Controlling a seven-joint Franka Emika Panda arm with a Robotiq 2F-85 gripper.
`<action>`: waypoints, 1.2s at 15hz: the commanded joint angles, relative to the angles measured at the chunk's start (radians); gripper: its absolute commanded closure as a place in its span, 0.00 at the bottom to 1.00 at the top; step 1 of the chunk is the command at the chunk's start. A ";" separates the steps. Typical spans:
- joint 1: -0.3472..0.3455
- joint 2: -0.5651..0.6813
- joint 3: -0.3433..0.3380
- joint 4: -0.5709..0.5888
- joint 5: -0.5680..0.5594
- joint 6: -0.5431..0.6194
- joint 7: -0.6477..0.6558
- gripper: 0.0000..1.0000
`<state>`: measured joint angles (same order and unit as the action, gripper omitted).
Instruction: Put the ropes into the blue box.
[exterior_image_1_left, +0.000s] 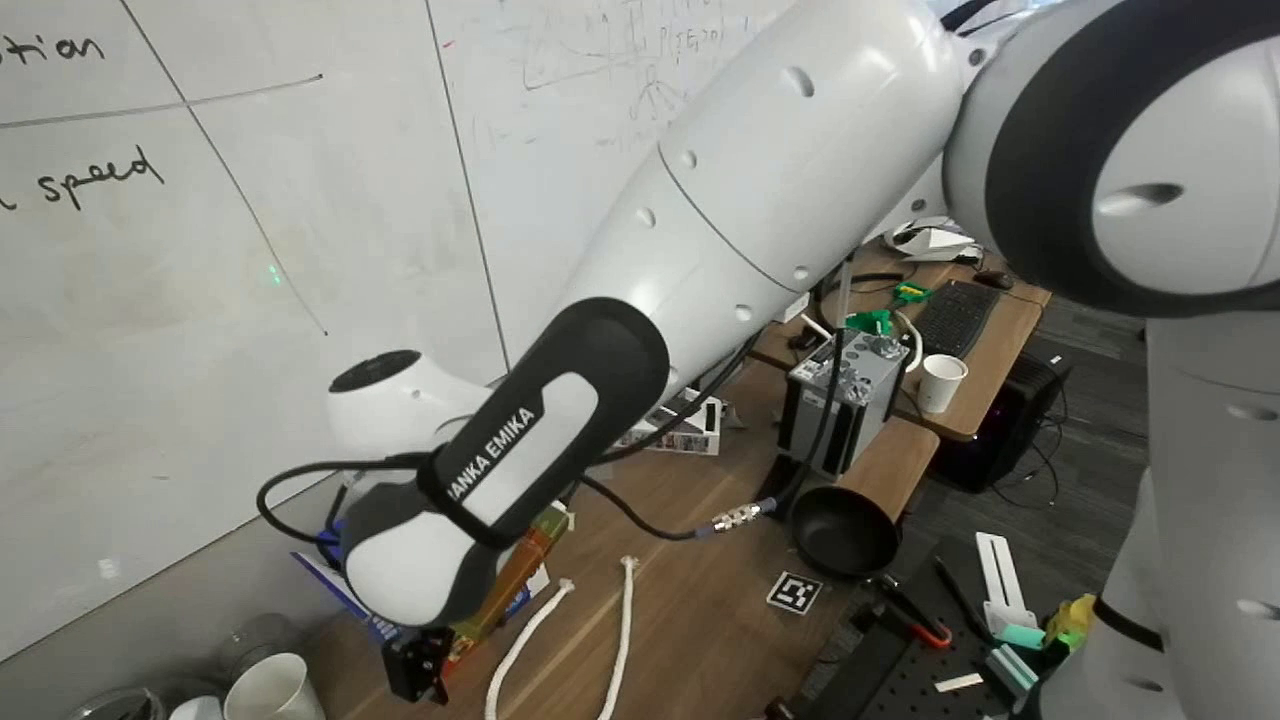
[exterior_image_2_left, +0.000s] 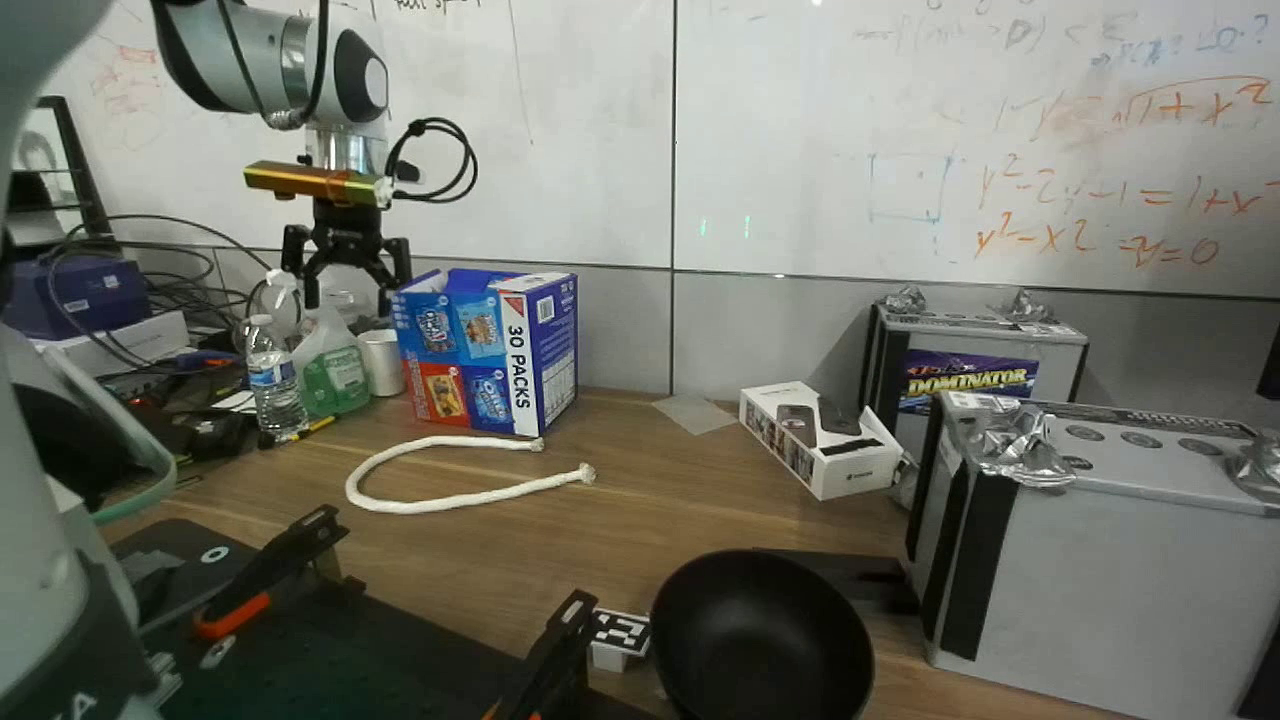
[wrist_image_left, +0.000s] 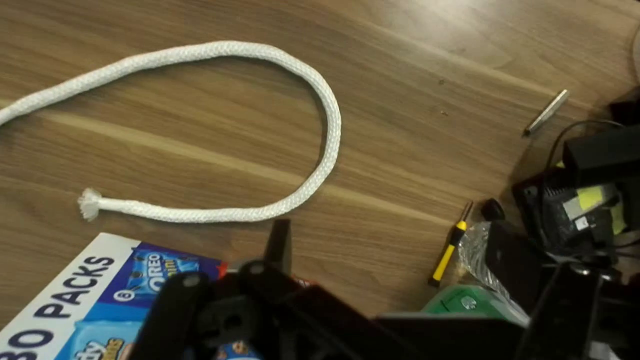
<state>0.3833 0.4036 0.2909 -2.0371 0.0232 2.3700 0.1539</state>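
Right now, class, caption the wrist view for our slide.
A white rope curves across the table beside the blue box.

Rope: wide open from above tbh
Desk: mostly bare stretch between rope and white carton
Blue box: stands near the tool, kinda walls off low sideways moves
Green bottle + white cup: bunched near the box, pretty tight there

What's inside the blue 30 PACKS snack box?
No contents show: the sides of the blue snack box and the robot arm block the view in. Whether anything lies inside can't be told. One white rope lies outside, on the wooden tabletop.
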 joint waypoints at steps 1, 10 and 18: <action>0.049 0.034 -0.040 -0.083 -0.073 0.150 0.081 0.00; 0.181 0.251 -0.163 -0.071 -0.167 0.350 0.235 0.00; 0.225 0.362 -0.186 -0.041 -0.119 0.467 0.240 0.00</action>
<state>0.5789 0.7302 0.1255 -2.1109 -0.1208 2.8044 0.3882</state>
